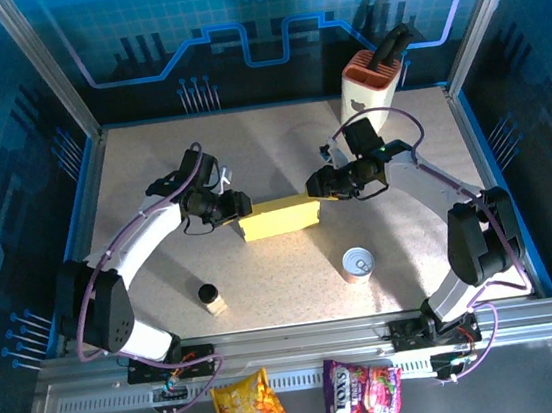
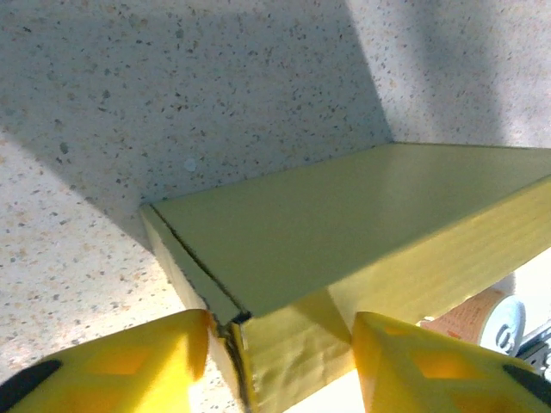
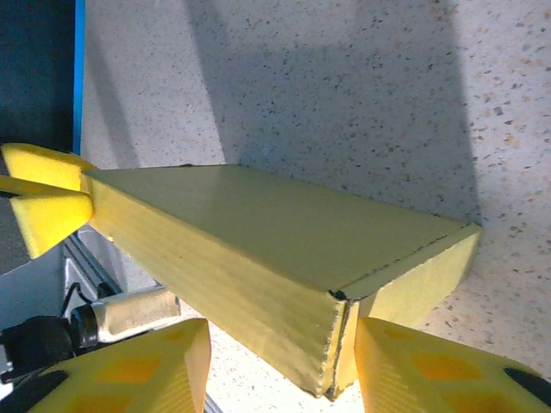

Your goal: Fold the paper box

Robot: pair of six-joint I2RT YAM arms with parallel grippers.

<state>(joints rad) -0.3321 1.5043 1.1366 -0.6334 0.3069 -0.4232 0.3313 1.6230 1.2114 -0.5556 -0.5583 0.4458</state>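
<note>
On the speckled tabletop (image 1: 279, 146), the yellow paper box (image 1: 279, 216) stands closed and upright at centre. The left hand (image 1: 239, 206) at its 9 o'clock end and the right hand (image 1: 316, 186) at 3 o'clock straddle it, fingers spread, seemingly placed to square the ends.

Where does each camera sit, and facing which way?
Top external: above and behind the arms, looking down on the speckled table; both arms, left claw and right claw flanking the upright yellow cardboard box.
Left wrist: on the left arm, facing one box end past its claw.
Right wrist: on the right arm, facing the other end past its claw.
Shared: both wrist views show the box top; right also catches the left claw.
</note>
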